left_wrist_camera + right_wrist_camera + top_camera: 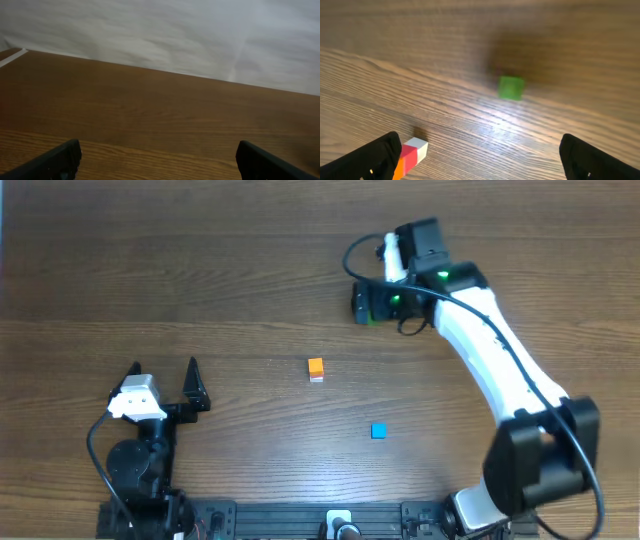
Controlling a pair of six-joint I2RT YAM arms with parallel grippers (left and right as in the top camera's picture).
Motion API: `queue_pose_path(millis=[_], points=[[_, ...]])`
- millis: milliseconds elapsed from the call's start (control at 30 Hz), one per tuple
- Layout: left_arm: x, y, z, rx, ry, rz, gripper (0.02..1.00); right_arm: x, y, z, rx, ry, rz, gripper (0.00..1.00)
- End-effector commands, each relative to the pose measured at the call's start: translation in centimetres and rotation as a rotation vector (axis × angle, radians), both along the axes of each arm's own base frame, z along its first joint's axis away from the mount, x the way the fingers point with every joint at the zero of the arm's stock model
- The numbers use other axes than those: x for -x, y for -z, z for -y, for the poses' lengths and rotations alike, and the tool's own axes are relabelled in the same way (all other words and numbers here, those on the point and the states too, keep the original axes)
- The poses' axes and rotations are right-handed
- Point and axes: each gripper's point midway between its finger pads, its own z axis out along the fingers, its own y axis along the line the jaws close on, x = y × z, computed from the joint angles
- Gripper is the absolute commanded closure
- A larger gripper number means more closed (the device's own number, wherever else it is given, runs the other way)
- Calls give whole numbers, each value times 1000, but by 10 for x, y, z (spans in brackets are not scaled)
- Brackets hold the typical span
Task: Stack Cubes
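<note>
We saw the right gripper (481, 157) lifted above the table (560, 30) with its fingers spread wide and grasping nothing. The green cube (511, 87) lay on the wood ahead of it, and the small stack with the orange cube on top (412, 152) stood well clear of the fingers. The left gripper (165, 377) was released too, and the blue cube (378, 430) lay well apart from both grippers.
</note>
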Motion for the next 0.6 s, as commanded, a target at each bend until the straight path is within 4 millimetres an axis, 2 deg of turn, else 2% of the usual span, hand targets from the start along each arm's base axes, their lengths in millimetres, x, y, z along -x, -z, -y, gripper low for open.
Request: queue_pose_path(millis=[33,133,267,433,600], points=[[0,1,0,-15,6,2,18,-3,29,-6,69,65,-61,9],[0,1,0,-15,6,2,20,-2,47,-5,106,67,-94,9],[0,1,0,-15,6,2,18,-4,59,2,144,79,-109,9],[0,1,0,-15,6,2,18,-9,58,12,192,99,-91,12],[0,1,0,-15,6,2,18,-12,57,10,198,89,-72,7]])
